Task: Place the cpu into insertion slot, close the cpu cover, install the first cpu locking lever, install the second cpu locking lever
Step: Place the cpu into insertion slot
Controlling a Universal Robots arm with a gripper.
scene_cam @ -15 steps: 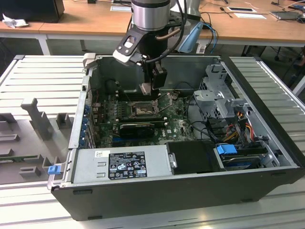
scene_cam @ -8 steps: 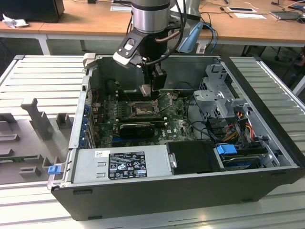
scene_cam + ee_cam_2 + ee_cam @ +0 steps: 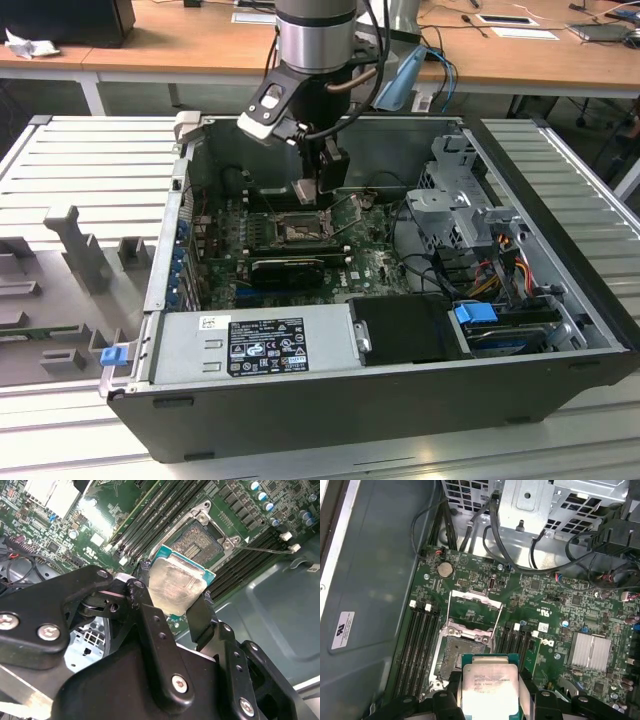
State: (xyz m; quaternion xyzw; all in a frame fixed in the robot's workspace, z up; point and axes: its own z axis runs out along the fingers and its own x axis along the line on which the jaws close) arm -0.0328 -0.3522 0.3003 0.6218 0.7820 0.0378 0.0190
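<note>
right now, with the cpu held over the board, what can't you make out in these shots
Underside of the cpu: turned away in both wrist views, with the gripper shut on its edges.
One corner of the insertion slot: covered by the cpu in the first wrist view.
The cpu's edge toward the gripper: cut off by that picture's edge.
The slot's contacts in the exterior view: too small to tell.

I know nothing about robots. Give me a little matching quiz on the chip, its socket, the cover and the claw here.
Things:
1 cpu
2 insertion slot
3 cpu cover
4 gripper

States:
A swung open
B shut on the cpu
C held between the fingers
D empty, uncovered

Pairs: 1-C, 2-D, 3-A, 4-B
</note>
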